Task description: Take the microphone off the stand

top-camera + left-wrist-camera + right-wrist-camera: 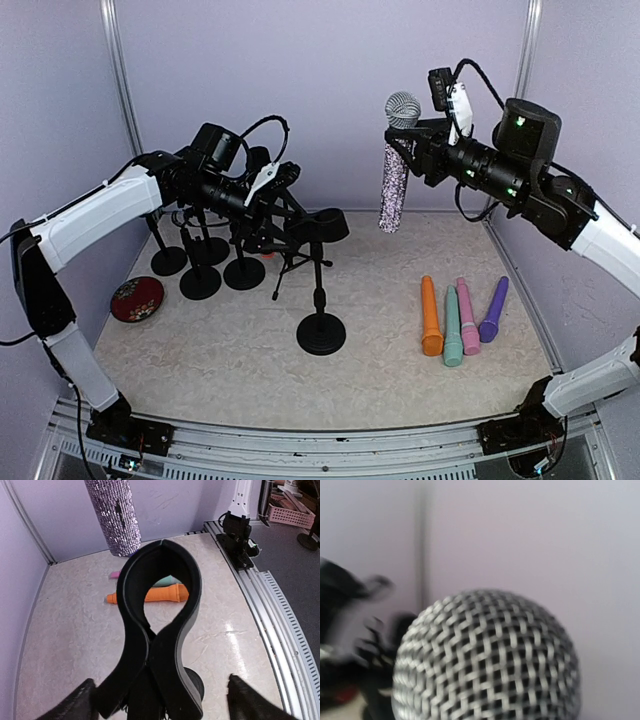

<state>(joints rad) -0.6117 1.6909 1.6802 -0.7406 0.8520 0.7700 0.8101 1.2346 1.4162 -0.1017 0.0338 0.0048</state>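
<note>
Lavender walls, marbled worktop (250, 340). Left end effector (160, 699), fingers apart, sits either side of 1 empty stand (320, 290) mid-frame. Right end effector (412, 150) is clamped just under the mesh head of 1 glitter microphone (394, 190), which hangs upright upper right, off the stand. Prob. rigid, light-ish, grippy barrel. Head likely dents, so hold the barrel. 4 coloured mics (467, 315) lie lower right.

Black stands (200, 283) crowd the left, one tall stand (319, 290) in the middle. Colored sticks (453, 325) lie right. The counter (385, 300) between is open.
</note>
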